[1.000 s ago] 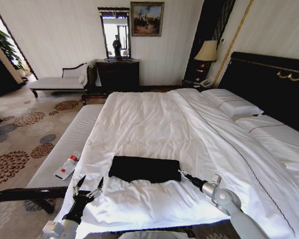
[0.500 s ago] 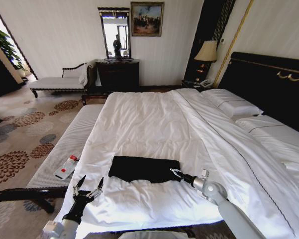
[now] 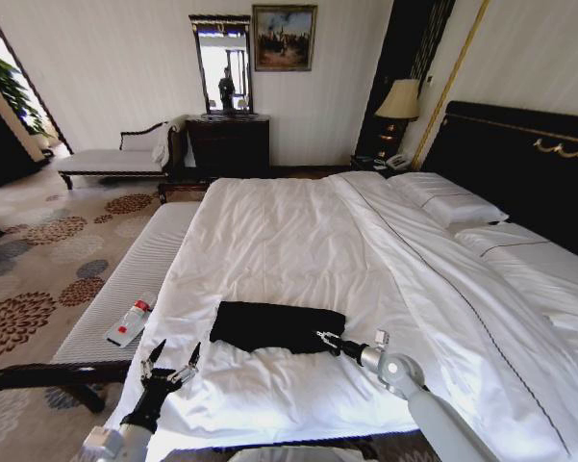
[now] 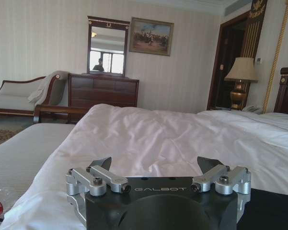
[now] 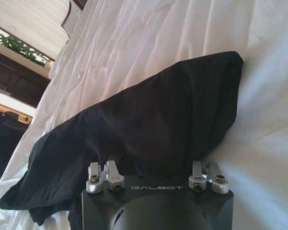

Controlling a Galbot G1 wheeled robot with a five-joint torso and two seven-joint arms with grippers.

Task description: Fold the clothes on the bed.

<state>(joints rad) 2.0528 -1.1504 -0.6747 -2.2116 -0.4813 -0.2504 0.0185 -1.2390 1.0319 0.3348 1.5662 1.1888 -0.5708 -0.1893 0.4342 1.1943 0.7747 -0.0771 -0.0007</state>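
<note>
Right gripper (image 3: 322, 338), as I read it, reaches across the bed (image 3: 298, 241) with its fingers spread at the near right edge of the folded black T-shirt (image 3: 277, 325) lying near the foot, while my left gripper (image 3: 170, 364) waits open beyond the near left corner.

The word "GALBOT" stands in pale letters on the black housing of the left tool (image 4: 158, 165), just behind its fingers. The same "GALBOT" mark stands on the black housing of the right tool (image 5: 155, 168), facing the black T-shirt (image 5: 148, 120).
</note>
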